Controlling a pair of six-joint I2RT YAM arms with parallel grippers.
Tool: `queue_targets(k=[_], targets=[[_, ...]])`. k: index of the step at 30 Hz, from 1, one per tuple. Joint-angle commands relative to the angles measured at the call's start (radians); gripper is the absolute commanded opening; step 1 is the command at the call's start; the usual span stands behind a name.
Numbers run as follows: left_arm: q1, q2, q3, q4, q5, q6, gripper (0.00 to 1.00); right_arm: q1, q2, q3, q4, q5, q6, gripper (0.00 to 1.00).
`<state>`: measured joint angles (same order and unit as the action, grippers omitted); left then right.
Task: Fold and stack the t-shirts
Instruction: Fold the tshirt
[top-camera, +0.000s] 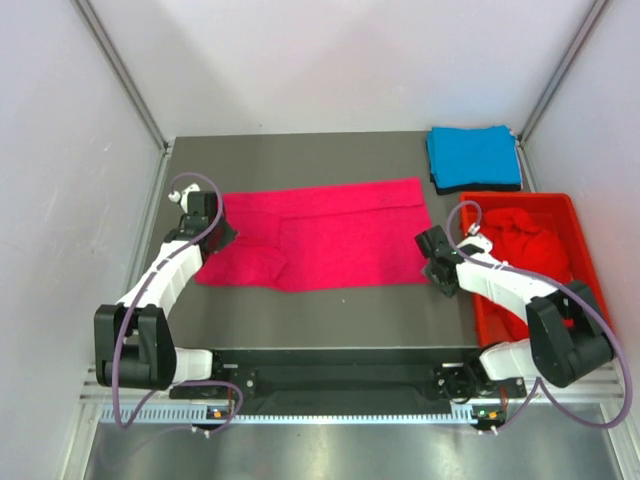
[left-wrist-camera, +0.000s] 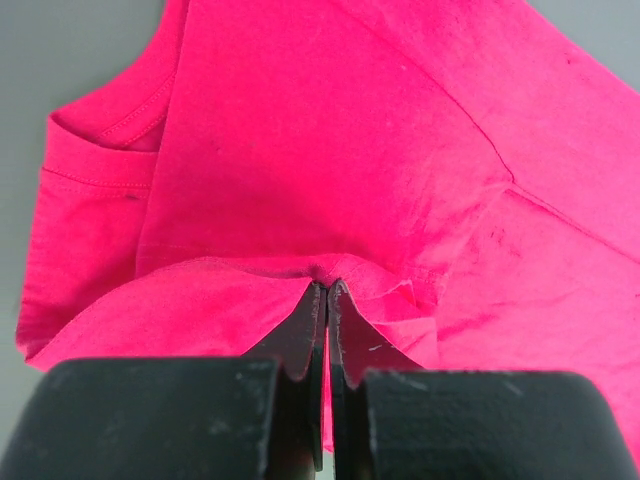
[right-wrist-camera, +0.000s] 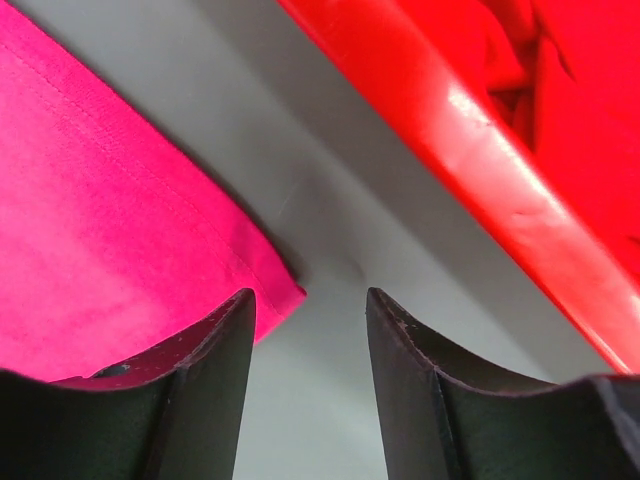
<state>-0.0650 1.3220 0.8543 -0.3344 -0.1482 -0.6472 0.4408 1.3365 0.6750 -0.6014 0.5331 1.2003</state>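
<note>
1. You are folding the pink t-shirt (top-camera: 330, 235), which is lying flat between the arms; your left gripper (left-wrist-camera: 327, 292) is clamping its edge.
2. Your right gripper (right-wrist-camera: 308, 320) is hovering with its jaws apart at the shirt's right corner, probably needing a grip there next.

**Pink-magenta t-shirt** (top-camera: 320, 235): one, plain, short-sleeved. It lies spread flat to the left of the red crate (top-camera: 515, 197), with its long side running left to right. It is partly folded, with one layer turned over so a straight fold edge crosses its upper part and a sleeve doubled in at the end away from the crate. The corner nearest the crate lies just beside it, not touching. The far edge is puckered upward, pinched in the closed left gripper (left-wrist-camera: 327, 290).

**Sky-blue t-shirt** (top-camera: 473, 155): one, folded into a flat squarish packet just behind the crate's back left corner.

**Red t-shirts** (top-camera: 525, 245): a crumpled, unfolded heap inside the crate. The number cannot be told.
</note>
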Motion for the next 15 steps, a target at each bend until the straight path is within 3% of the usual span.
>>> queue_targets(k=[1,9,13,14,15], targets=[[0.005,-0.037,0.035,0.000,-0.024,0.017,0.00,-0.014,0.021,-0.012,0.060,0.016,0.028,0.49],[0.007,-0.038,0.035,0.002,-0.039,0.021,0.00,-0.014,0.070,-0.038,0.140,0.021,0.035,0.46],[0.010,-0.043,0.045,0.000,-0.059,0.029,0.00,-0.013,0.084,-0.032,0.140,0.041,0.024,0.24],[0.010,-0.047,0.049,-0.002,-0.065,0.030,0.00,-0.013,0.084,-0.032,0.143,0.039,0.016,0.08],[0.011,-0.049,0.051,-0.002,-0.070,0.032,0.00,-0.013,0.081,-0.032,0.146,0.038,0.010,0.01]])
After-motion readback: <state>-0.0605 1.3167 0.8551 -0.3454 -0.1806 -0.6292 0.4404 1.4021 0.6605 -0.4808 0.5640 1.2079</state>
